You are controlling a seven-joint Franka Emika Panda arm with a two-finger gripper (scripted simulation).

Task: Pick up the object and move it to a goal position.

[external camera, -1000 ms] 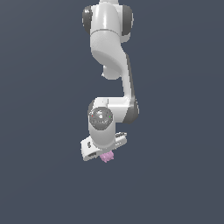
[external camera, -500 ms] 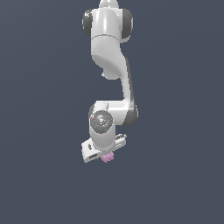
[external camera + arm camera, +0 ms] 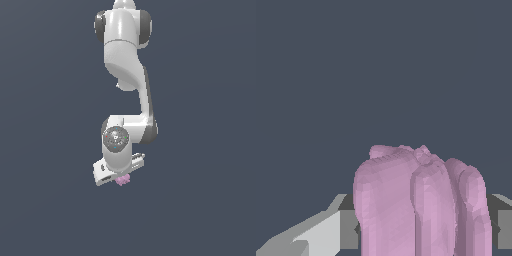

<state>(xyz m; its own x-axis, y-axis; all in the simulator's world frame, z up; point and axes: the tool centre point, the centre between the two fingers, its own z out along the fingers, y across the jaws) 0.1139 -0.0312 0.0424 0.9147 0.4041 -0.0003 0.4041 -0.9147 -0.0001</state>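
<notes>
The object (image 3: 123,180) is a small pale pink-lilac lumpy block with a ridged surface. In the exterior view it sticks out below the white gripper (image 3: 121,176) at the arm's lower end. In the wrist view the object (image 3: 418,200) fills the lower middle and stands between two grey fingers (image 3: 348,227), which press on its two sides. The gripper is shut on the object. The fingertips are hidden beneath the gripper's body in the exterior view.
The white arm (image 3: 125,60) reaches down from the top of the exterior view. All around is a plain dark grey-blue background with no other objects or edges in view.
The arm's upper links shifted slightly and the gripper with the block moved a little lower earlier, but they now look still. The block stays held.
</notes>
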